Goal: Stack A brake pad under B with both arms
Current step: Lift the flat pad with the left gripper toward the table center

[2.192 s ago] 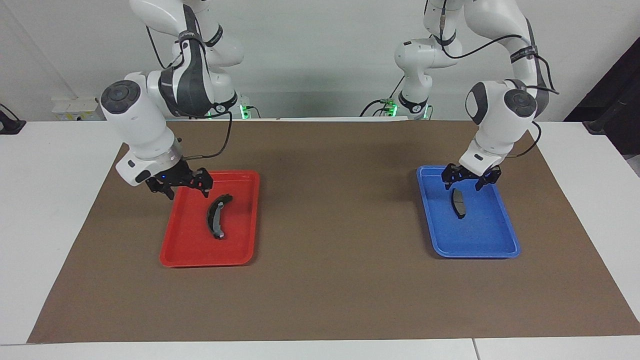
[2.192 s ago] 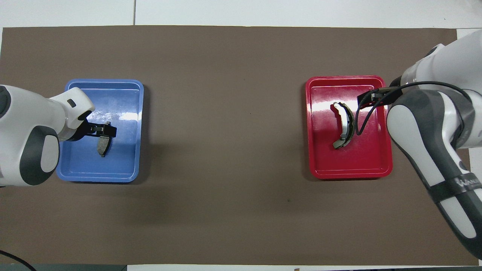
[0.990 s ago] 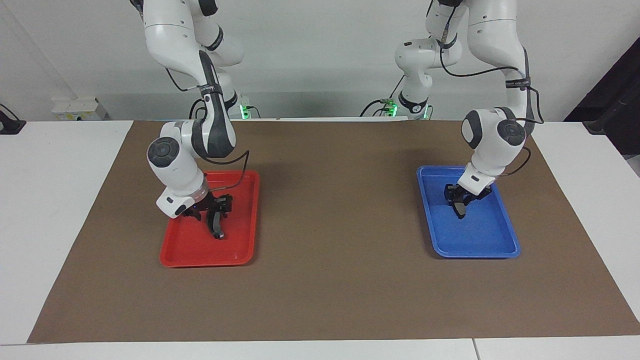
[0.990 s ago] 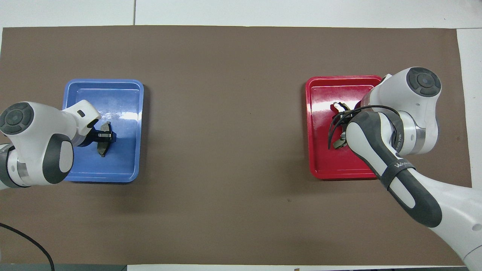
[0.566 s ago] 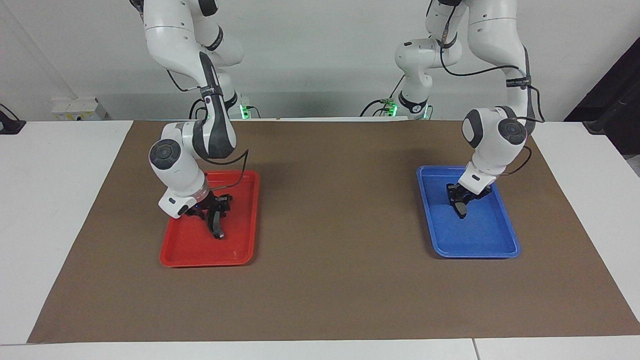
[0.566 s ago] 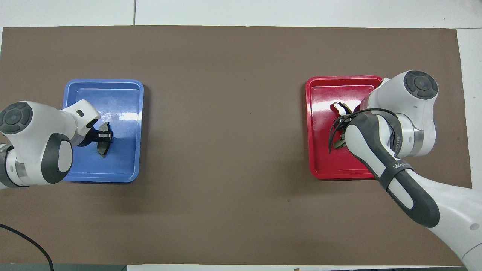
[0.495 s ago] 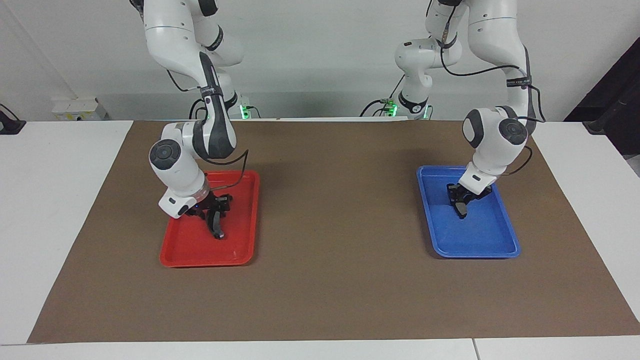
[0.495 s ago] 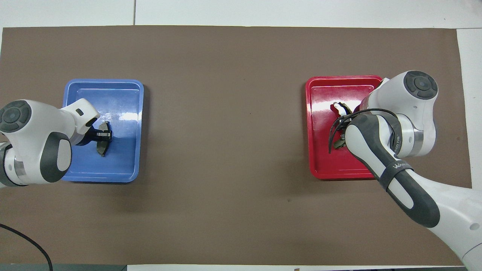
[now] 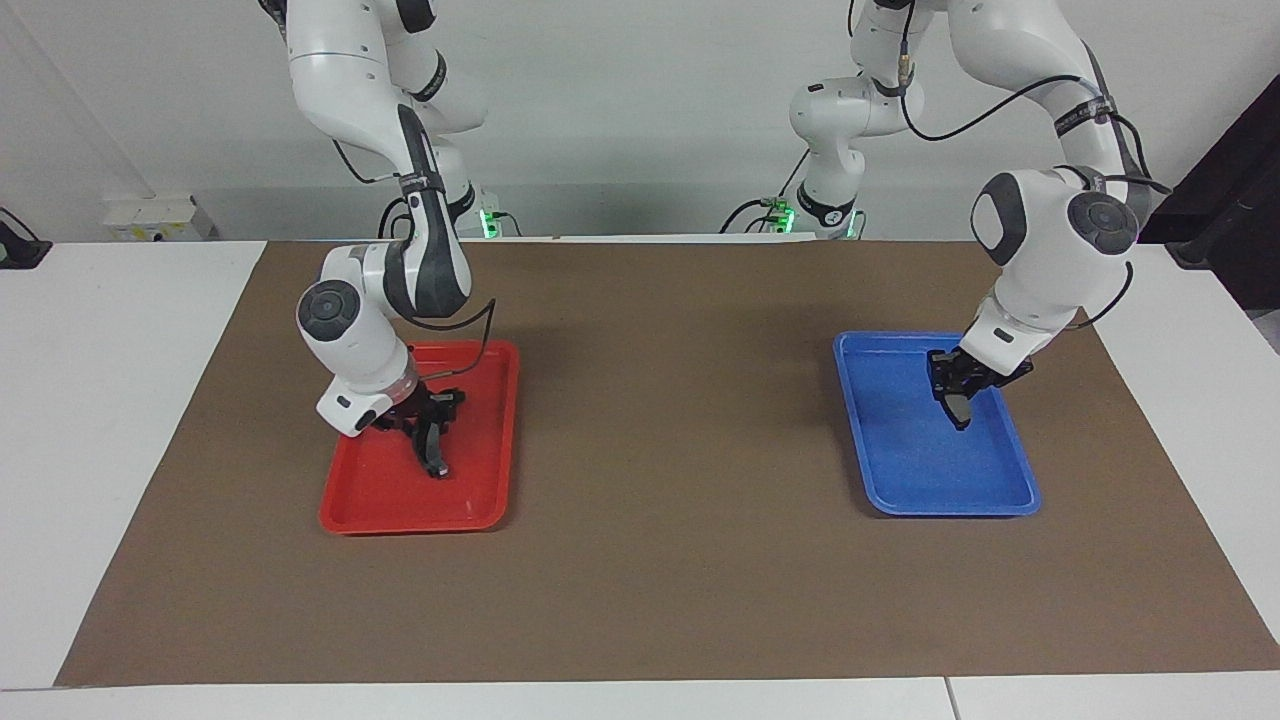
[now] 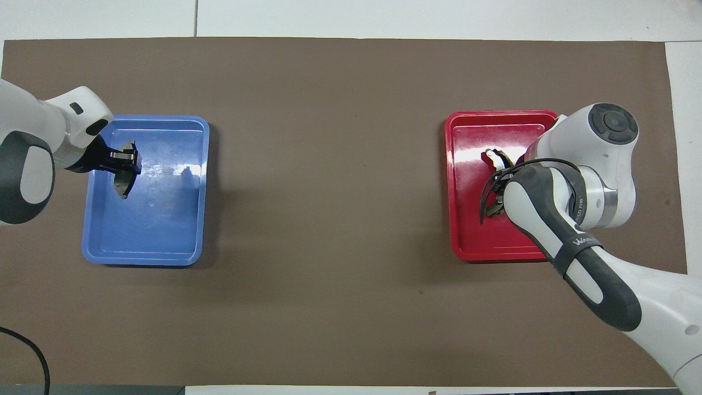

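The short dark grey pad A (image 9: 961, 411) hangs in my left gripper (image 9: 957, 393), which is shut on it and holds it over the blue tray (image 9: 930, 480), near the tray's edge toward the left arm's end. In the overhead view the pad (image 10: 122, 184) shows under this gripper (image 10: 124, 164). The black crescent pad B (image 9: 436, 460) lies in the red tray (image 9: 375, 500). My right gripper (image 9: 428, 425) is down on its middle and closing on it. In the overhead view the right arm covers most of B; its pale end (image 10: 495, 159) shows.
A brown mat (image 9: 680, 450) covers the table between the two trays. The blue tray (image 10: 159, 230) stands toward the left arm's end and the red tray (image 10: 474, 241) toward the right arm's end. White table shows around the mat.
My left gripper has lifted the short pad off the blue tray's floor and carried it toward the tray's outer edge. My right gripper has come down on the crescent pad.
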